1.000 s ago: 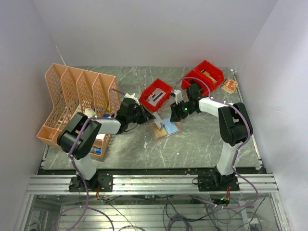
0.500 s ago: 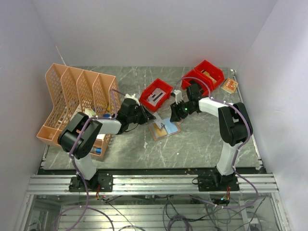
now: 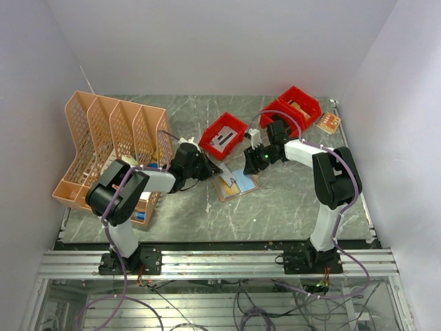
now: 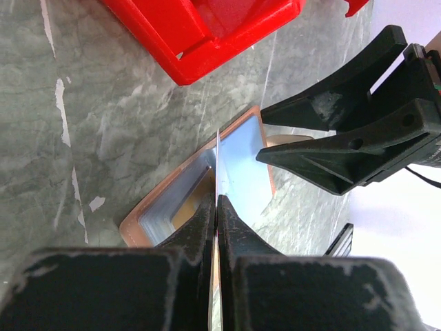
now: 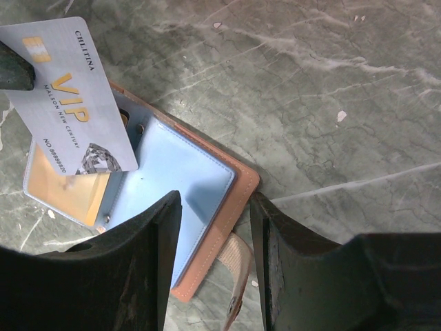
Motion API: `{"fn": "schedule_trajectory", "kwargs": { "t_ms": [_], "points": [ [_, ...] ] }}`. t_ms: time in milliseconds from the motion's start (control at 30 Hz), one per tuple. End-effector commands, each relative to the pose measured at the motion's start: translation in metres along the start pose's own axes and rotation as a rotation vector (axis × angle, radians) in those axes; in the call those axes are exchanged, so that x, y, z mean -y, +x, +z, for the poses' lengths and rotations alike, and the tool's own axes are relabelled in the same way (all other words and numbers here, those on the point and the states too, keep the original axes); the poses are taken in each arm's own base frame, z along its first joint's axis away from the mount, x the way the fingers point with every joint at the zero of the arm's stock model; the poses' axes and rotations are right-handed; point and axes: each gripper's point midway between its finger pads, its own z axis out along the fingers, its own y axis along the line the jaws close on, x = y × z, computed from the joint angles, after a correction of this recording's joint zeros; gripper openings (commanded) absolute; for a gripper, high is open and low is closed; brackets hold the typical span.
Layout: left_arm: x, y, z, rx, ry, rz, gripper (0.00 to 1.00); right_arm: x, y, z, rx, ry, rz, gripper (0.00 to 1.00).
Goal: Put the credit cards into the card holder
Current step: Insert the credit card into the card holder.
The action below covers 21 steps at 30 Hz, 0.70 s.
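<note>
Right now the whitish-grey credit card (image 5: 72,96) hangs tilted, its lower corner just over the inner pockets of the card holder (image 5: 186,179). The holder lies open on the tabletop (image 5: 331,83), near the red bin (image 3: 223,135). Your left gripper (image 4: 217,200) is pinched tight on the card's edge. Your right gripper (image 5: 213,207) stands half spread astride the holder's outer edge, seemingly steadying it, though you cannot tell from these views whether it touches. Over the last second your left arm has only eased slightly down toward the holder, the card has barely shifted, and the right arm has not moved. Read that as fine alignment: the card is not yet in a slot, and its corner probably needs to meet a pocket mouth before you push.
</note>
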Motion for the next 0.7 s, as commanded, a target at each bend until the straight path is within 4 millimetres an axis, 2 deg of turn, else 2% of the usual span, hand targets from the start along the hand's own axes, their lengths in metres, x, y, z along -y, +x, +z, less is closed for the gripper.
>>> {"fn": "schedule_trajectory", "kwargs": {
  "t_ms": [0, 667],
  "points": [
    [-0.008, 0.0, 0.002, 0.015, -0.046, -0.01, 0.07, -0.003, 0.017, 0.008, -0.055, -0.011, 0.024, 0.45],
    [-0.002, 0.017, 0.005, 0.021, -0.026, -0.065, 0.07, -0.003, 0.015, 0.007, -0.049, -0.01, 0.023, 0.45]
  ]
}}
